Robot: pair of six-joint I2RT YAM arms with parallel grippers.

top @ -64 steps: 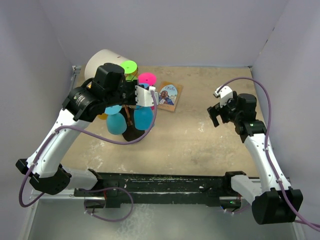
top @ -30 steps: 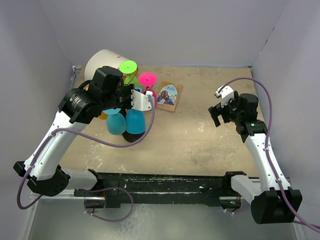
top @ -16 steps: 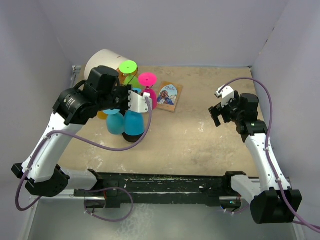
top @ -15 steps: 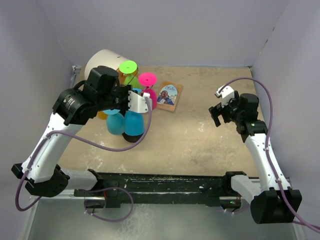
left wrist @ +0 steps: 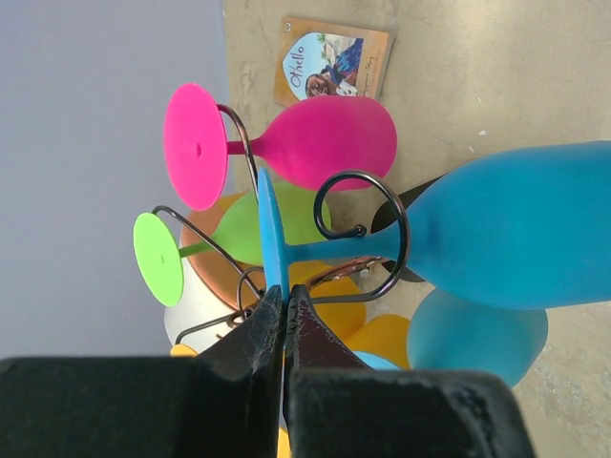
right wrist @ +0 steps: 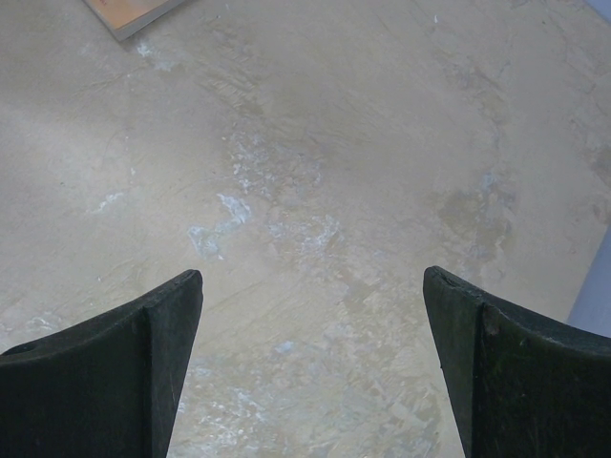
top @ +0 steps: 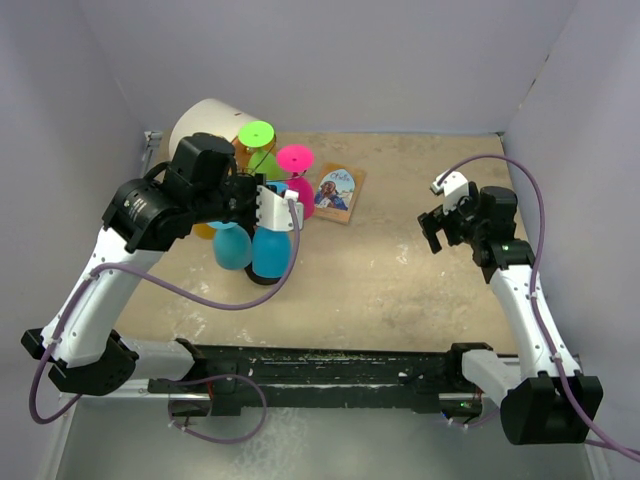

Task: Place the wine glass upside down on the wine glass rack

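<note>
Bright blue wine glass (left wrist: 516,239), magenta glass (left wrist: 325,143), lime-green glass (left wrist: 158,258) and yellow-orange glass (left wrist: 387,339) on a black wire rack (left wrist: 355,175). The table (right wrist: 315,191) is beige with whitish mottling. The booklet (top: 338,192) is orange-covered and illustrated.

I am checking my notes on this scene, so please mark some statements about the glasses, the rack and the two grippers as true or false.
1. The left gripper is shut on the foot of the blue wine glass. True.
2. The right gripper holds a glass. False: it is open and empty, above the table.
3. The pink glass hangs upside down on the wine glass rack. True.
4. The booklet lies under the rack. False: it lies beside it, apart.
</note>
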